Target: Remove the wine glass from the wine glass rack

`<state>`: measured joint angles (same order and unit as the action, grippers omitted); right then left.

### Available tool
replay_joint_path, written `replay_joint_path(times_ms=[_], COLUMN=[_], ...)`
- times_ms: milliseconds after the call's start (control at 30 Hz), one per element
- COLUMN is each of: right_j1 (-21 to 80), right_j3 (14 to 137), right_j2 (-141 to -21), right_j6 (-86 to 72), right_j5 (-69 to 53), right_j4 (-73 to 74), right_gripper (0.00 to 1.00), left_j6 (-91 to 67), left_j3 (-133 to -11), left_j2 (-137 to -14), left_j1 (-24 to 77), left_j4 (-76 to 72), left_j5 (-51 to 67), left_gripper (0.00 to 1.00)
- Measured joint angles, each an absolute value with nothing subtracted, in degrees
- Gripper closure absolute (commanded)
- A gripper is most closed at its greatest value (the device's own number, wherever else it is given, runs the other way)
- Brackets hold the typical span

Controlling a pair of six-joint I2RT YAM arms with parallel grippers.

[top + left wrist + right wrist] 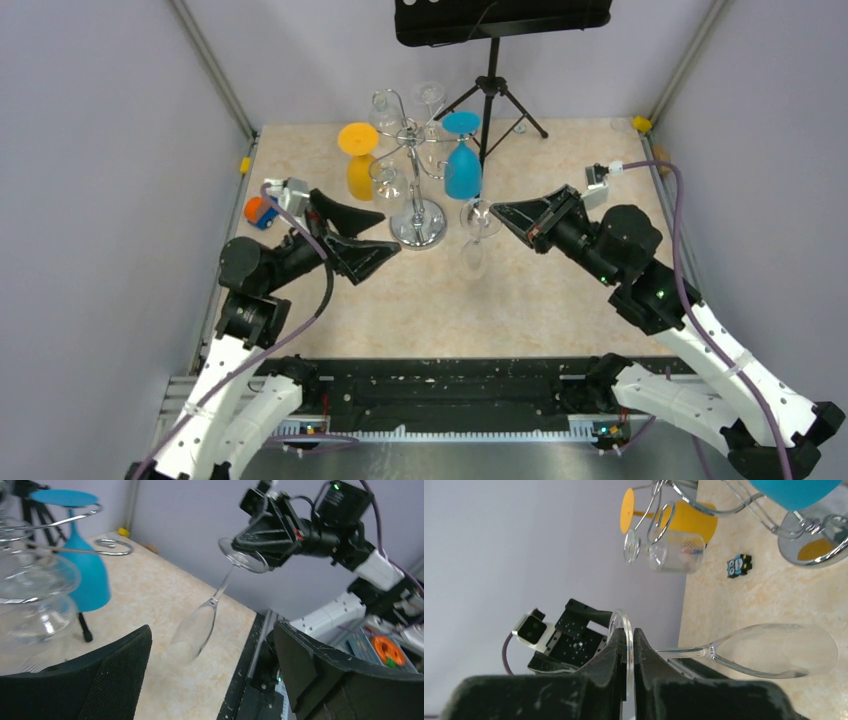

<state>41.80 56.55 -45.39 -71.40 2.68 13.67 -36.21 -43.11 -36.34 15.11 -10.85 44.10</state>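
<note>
The left gripper (388, 232) gapes wide and empty beside the shiny chrome wire-hooked wine glass rack (418, 228). Just right, free of it, the clear stemmed wine glass (474, 255) hangs tilted, its foot pinched in the closed right gripper (497, 213). Draw it away slowly, because that thin-edge pinch could slip.

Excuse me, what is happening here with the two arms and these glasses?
The right gripper has its fingers shut on the foot of a clear wine glass, which hangs bowl-down, apart from the chrome rack. The left gripper is open beside the rack's base, holding nothing. A yellow glass, a blue glass and clear ones hang on the rack.
</note>
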Motion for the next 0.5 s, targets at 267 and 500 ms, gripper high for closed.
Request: replay_joint_path(times_ms=[267,500], right_j1=[41.8,41.8], right_j3=[55.5,55.1], right_j2=[-45.2,-46.7], right_j6=[-75.5,-79.7], right_j5=[-5.3,-11.2], right_j4=[12.7,9.7], right_gripper=[1.0,1.0], left_j6=[-21.8,-10.2], left_j3=[-48.5,-50.9], left_j2=[-47.5,-54.0], left_j1=[31.3,34.9], left_j4=[-12.3,-12.1], left_j5=[46.2,51.6], left_gripper=[0.09,0.16])
